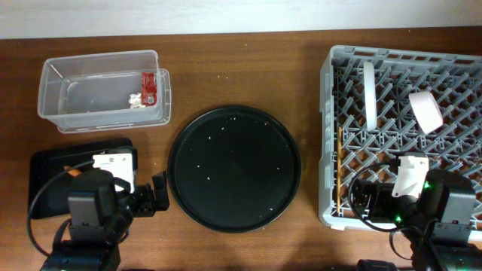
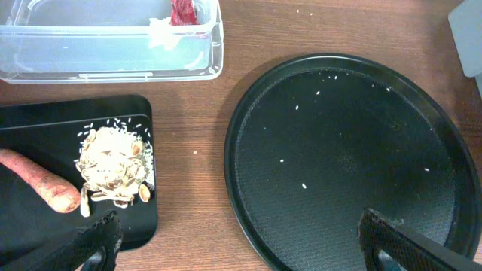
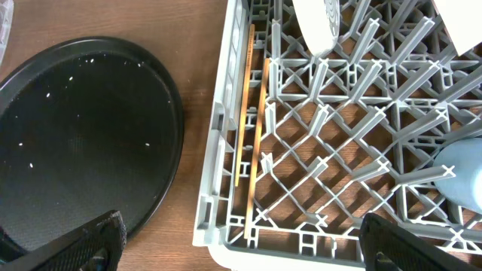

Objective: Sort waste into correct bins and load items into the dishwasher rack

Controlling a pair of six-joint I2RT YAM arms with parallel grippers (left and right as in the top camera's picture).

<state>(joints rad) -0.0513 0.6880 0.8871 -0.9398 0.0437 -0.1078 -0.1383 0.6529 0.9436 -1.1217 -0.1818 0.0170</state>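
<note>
The clear tub [image 1: 105, 90] holds the red wrapper [image 1: 148, 86] and white scrap [image 1: 135, 98]. The black tray [image 2: 45, 128] holds beige food scraps [image 2: 113, 165] and the carrot [image 2: 38, 181]. The grey rack [image 1: 327, 113] holds the upright plate [image 1: 369, 94], the bowl [image 1: 426, 111], the chopsticks [image 3: 256, 128] along its left wall, and the light-blue cup [image 3: 463, 173]. My left gripper [image 2: 241, 252] is open and empty over the wood between the black tray and the round tray. My right gripper [image 3: 245, 252] is open and empty above the rack's near left corner.
A large round black tray [image 1: 233, 169] with a few rice grains lies in the middle, between the bins and the rack. My left arm covers most of the shallow black tray in the overhead view. The table's far edge meets a white wall.
</note>
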